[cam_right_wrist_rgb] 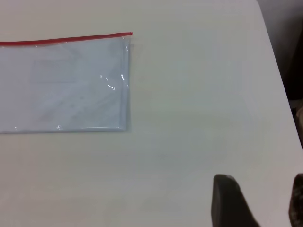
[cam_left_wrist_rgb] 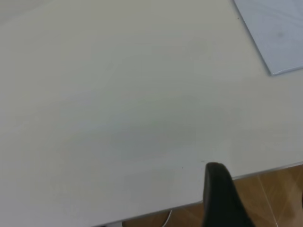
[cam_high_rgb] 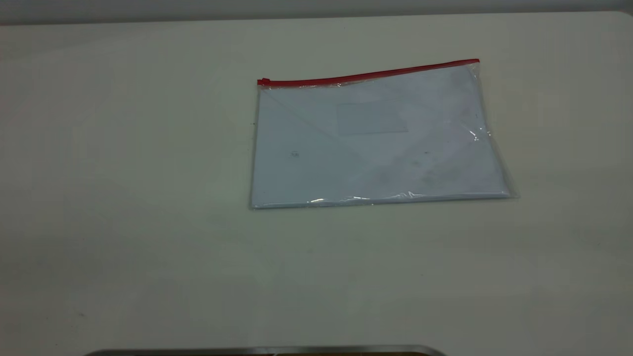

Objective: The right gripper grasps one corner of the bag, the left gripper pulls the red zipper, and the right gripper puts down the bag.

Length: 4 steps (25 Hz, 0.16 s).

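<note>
**Bag flat on surface, both claws clear of it**

Bag (cam_high_rgb: 376, 141) lies flat, upper centre-right of the exterior view, on the surface (cam_high_rgb: 148, 222). Red zipper (cam_high_rgb: 368, 75) runs along its top edge, slider (cam_high_rgb: 263, 81) at the left end (fits either before grasping or after put-down). Right claw (cam_right_wrist_rgb: 258, 201) spread, empty. Left claw (cam_left_wrist_rgb: 220, 198): one finger visible, open. Whether the zip is sealed is unclear.
</note>
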### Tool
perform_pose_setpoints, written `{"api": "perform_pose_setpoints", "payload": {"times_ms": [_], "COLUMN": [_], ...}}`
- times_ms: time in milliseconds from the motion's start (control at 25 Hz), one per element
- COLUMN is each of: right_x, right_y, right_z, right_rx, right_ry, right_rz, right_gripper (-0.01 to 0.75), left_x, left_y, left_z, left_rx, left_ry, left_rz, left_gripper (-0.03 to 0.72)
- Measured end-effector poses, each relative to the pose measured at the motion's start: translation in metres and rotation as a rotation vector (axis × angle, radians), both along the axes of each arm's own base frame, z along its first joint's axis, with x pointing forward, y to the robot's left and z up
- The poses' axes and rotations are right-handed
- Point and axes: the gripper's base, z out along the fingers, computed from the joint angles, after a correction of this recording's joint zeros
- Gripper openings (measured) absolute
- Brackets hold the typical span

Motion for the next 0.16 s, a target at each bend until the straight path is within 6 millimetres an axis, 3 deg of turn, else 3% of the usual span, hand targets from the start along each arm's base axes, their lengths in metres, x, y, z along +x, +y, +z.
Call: {"api": "perform_pose_setpoints", "payload": {"times_ms": [160], "right_x": [0.0], "right_y": [0.0], "right_z": [0.0], "right_rx": [0.0], "right_ry": [0.0], "right_rz": [0.0], "right_gripper": [0.346], "left_x": [0.0], "left_y": [0.0], "left_z": [0.0], "left_rx": [0.0], "left_ry": [0.0], "left_rz": [0.0], "left_gripper": [0.467]}}
